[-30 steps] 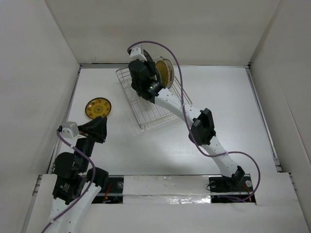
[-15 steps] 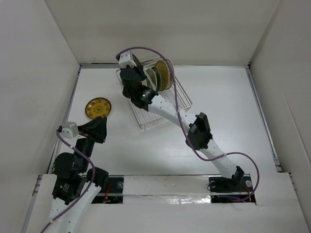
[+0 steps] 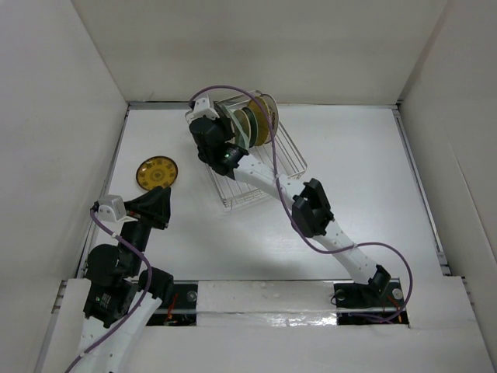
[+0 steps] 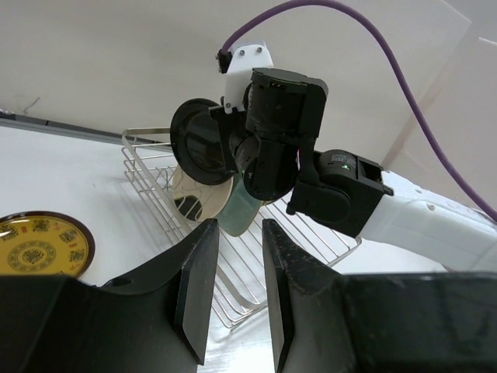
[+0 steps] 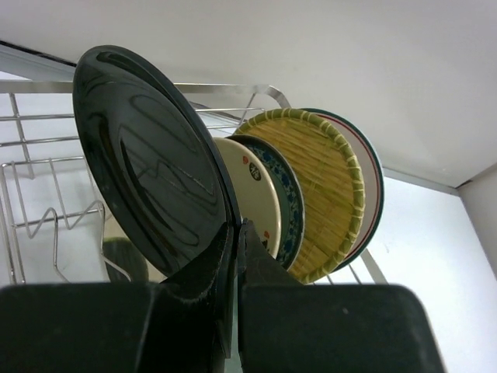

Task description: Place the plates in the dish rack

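Your right gripper (image 5: 237, 233) is pinched tight on the rim of the dark plate (image 5: 147, 155), up over the far end of the dish rack (image 3: 247, 190). Keep the plate standing up. Lower it slowly into the free slot beside the cream plate (image 5: 252, 194), and don't bump the others. Your right arm reaches far out. Your left gripper (image 4: 239, 233) sits high, fingers a little apart, holding nothing. The yellow plate (image 3: 157, 172) lies on the table (image 3: 349, 171).
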Controlling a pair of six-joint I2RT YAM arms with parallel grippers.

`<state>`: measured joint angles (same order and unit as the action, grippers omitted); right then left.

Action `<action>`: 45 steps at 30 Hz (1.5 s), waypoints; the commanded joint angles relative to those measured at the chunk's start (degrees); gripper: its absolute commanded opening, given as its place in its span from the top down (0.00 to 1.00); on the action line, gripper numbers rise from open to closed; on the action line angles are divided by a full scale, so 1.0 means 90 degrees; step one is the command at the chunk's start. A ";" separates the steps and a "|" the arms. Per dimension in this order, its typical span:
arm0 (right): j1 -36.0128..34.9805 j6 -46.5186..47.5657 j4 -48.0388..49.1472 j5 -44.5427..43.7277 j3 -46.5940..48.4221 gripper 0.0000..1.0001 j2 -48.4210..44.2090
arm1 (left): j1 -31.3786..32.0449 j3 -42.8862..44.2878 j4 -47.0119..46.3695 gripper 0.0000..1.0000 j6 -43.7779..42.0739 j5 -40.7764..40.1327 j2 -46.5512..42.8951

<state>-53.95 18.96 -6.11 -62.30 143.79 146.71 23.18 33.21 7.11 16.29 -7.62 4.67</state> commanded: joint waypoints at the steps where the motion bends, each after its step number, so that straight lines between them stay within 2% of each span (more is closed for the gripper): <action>1: 0.0018 -0.0621 -0.0111 0.0086 -0.0067 1.00 -0.0091 | 0.0042 -0.0028 -0.0185 0.74 -0.0053 -0.0023 0.0009; 11: 0.0018 -0.1813 -0.0591 0.0857 -0.0448 1.00 -0.0197 | 0.0042 0.0030 -0.0087 0.74 0.0074 -0.0374 0.0409; 12: 0.0018 -0.1997 -0.0581 0.1051 -0.0594 0.95 -0.0275 | 0.0042 0.0040 -0.0087 0.74 0.0094 -0.0384 0.0525; 13: 0.0018 -0.2086 -0.0571 0.1169 -0.0673 0.82 -0.0470 | 0.0042 0.0069 -0.0068 0.74 0.0132 -0.0394 0.0584; 15: 0.0018 -0.2368 -0.0513 0.1413 -0.0993 0.70 -0.0744 | 0.0042 0.0099 -0.0019 0.76 0.0182 -0.0452 0.0798; 16: 0.0018 -0.2390 -0.0348 0.1608 -0.1141 0.59 -0.0890 | 0.0042 0.0118 0.0000 0.79 0.0249 -0.0472 0.0877; 18: 0.0018 -0.2458 -0.0220 0.1901 -0.1424 0.51 -0.1388 | 0.0042 0.0216 0.0156 0.91 0.0386 -0.0686 0.1159; 19: 0.0018 -0.2478 -0.0142 0.2038 -0.1696 0.44 -0.1554 | 0.0042 0.0313 0.0215 0.94 0.0512 -0.0784 0.1258; 21: 0.0018 -0.2478 -0.0035 0.2292 -0.2000 0.39 -0.2110 | 0.0042 0.0420 0.0225 0.97 0.0835 -0.0853 0.1569; 23: 0.0018 -0.2517 0.0248 0.2770 -0.2702 0.38 -0.2559 | 0.0042 0.0586 0.0128 1.00 0.1156 -0.0804 0.1959; 24: 0.0018 -0.2565 0.0587 0.3130 -0.3372 0.40 -0.3083 | 0.0042 0.0626 -0.0008 1.00 0.1255 -0.0775 0.2107; 25: 0.0018 -0.2604 0.0910 0.3375 -0.3378 0.49 -0.3379 | 0.0042 0.0626 -0.0009 1.00 0.1353 -0.0775 0.2253; 26: 0.0018 -0.2624 0.1106 0.3610 -0.4084 0.63 -0.3942 | 0.0042 0.0646 -0.0154 1.00 0.1528 -0.0784 0.2574; 28: 0.0018 -0.2653 0.1662 0.4369 -0.4694 1.00 -0.4453 | 0.0042 0.0665 -0.0301 1.00 0.1733 -0.0843 0.2917; 29: 0.0018 -0.2683 0.1800 0.4606 -0.5229 1.00 -0.4669 | 0.0042 0.0723 -0.0389 1.00 0.1870 -0.0978 0.3093; 32: 0.0087 -0.2907 0.2357 0.5729 -0.5896 1.00 -0.5295 | -0.0075 0.0676 -0.0905 0.75 0.2329 -0.0990 0.3670; 33: 0.0164 -0.3033 0.2474 0.5973 -0.6198 1.00 -0.5383 | -0.0327 0.0636 -0.1033 0.58 0.2436 -0.0961 0.3980; 35: 0.0232 -0.3112 0.2612 0.6365 -0.6376 1.00 -0.5530 | -0.0669 0.0578 -0.1142 0.51 0.2749 -0.0795 0.4343; 39: 0.0486 -0.3502 0.2895 0.7076 -0.6815 0.88 -0.5764 | -0.1753 0.0353 -0.1298 0.52 0.3130 -0.0152 0.5124; 40: 0.0574 -0.3619 0.3021 0.7514 -0.6990 0.77 -0.5794 | -0.1978 0.0275 -0.1366 0.54 0.3189 0.0005 0.5194; 41: 0.0575 -0.3640 0.3042 0.7721 -0.7040 0.70 -0.5803 | -0.2405 0.0091 -0.1531 0.56 0.3354 0.0258 0.5252; 43: 0.0721 -0.3640 0.2945 0.8160 -0.7060 0.57 -0.5765 | -0.2837 -0.0105 -0.1688 0.59 0.3511 0.0474 0.5486; 45: 0.0721 -0.3582 0.2770 0.8328 -0.6982 0.54 -0.5687 | -0.3394 -0.0437 -0.1942 0.60 0.3726 0.0612 0.5702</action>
<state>-47.86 -12.36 15.73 4.80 79.88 96.07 -3.01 32.10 -4.84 45.52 -6.20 54.74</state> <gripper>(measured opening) 0.451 0.405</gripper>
